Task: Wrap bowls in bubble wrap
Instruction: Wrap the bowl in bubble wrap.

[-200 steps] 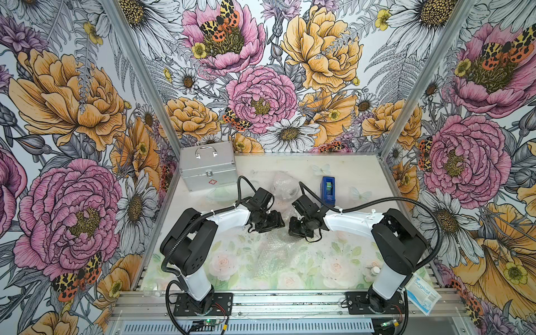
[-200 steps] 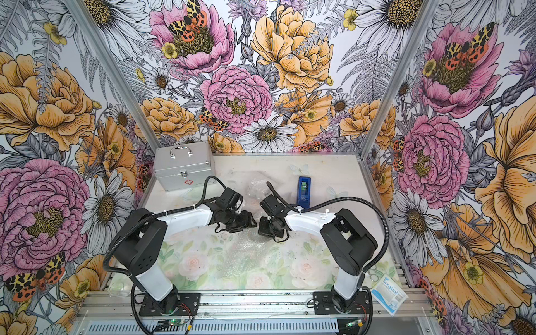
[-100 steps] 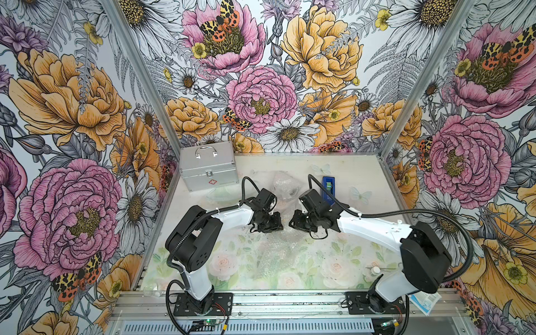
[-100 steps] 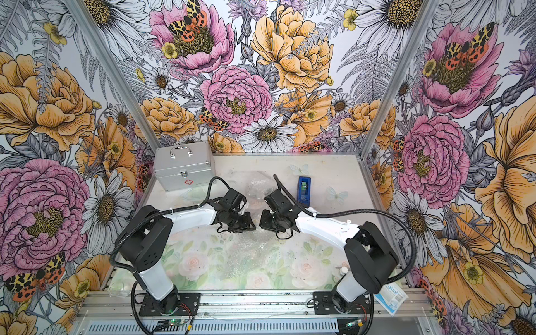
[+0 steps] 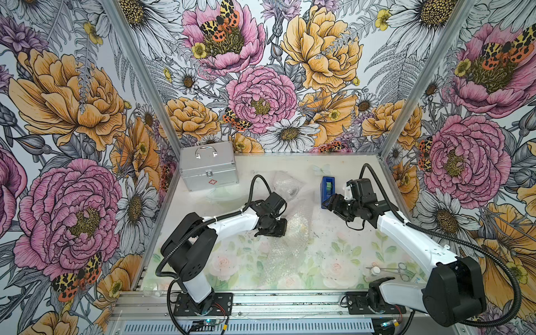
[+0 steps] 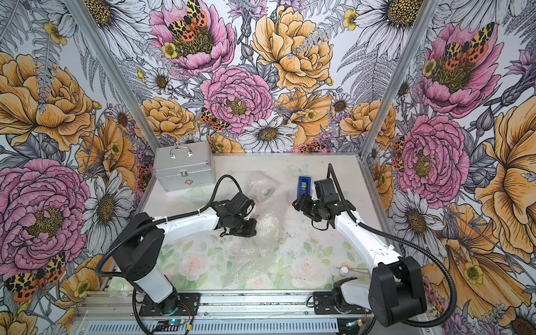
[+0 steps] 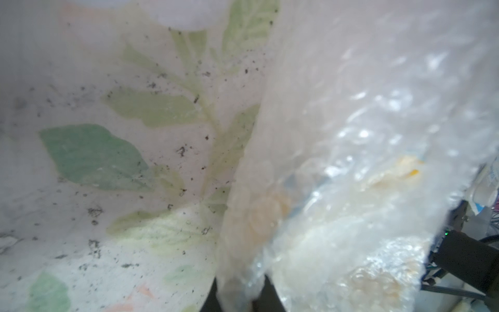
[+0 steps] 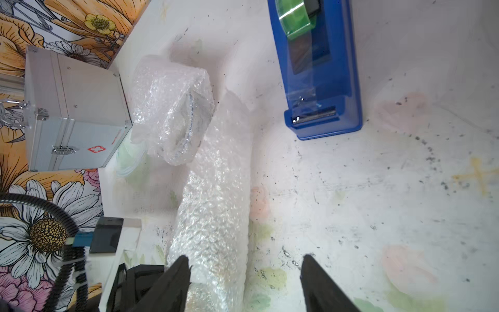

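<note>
Bubble wrap [image 5: 294,232] strip ran near-to-far, left edge pinched by left gripper [image 5: 277,230]; right gripper [image 8: 245,267], jaws spread, empty, to its right.

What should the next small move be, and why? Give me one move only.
Probably send the right gripper forward to the tape end on the blue tape dispenser. Its fingers stand open and empty with the dispenser just ahead. The left gripper is shut on the folded bubble wrap, holding a fold that seems to need taping.
</note>
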Available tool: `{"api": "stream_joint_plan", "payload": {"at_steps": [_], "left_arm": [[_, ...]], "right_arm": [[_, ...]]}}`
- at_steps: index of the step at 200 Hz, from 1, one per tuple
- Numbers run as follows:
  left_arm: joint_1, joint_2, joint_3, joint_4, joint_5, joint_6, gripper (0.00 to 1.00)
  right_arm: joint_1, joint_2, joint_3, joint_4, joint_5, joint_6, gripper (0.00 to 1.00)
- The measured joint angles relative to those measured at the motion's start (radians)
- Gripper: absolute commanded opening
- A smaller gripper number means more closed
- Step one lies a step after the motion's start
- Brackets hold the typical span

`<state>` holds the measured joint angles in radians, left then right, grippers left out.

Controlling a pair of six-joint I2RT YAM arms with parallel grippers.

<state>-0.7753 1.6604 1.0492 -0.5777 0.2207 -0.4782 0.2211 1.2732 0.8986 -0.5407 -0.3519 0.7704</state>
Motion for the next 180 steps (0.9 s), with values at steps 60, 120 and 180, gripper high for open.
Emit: {"api": "stream_joint_plan", "payload": {"at_steps": [60,120,180], "left_arm": [[-0.137,-0.133,0.023,-0.031,-0.12,0.112,0.0],[-0.121,-0.127,0.027,-0.051,-0.162,0.119,0.0],[0.063,0.047,0.035,-0.007,-0.024,-0.02,0.0]], "right_arm": [[-0.064,0.063,0.09,0.004,-0.14,-0.088,0.71],[-0.06,0.082,0.092,0.01,-0.18,-0.103,0.1],[0.138,0.062,0.121,0.011,-0.143,-0.11,0.0]]}}
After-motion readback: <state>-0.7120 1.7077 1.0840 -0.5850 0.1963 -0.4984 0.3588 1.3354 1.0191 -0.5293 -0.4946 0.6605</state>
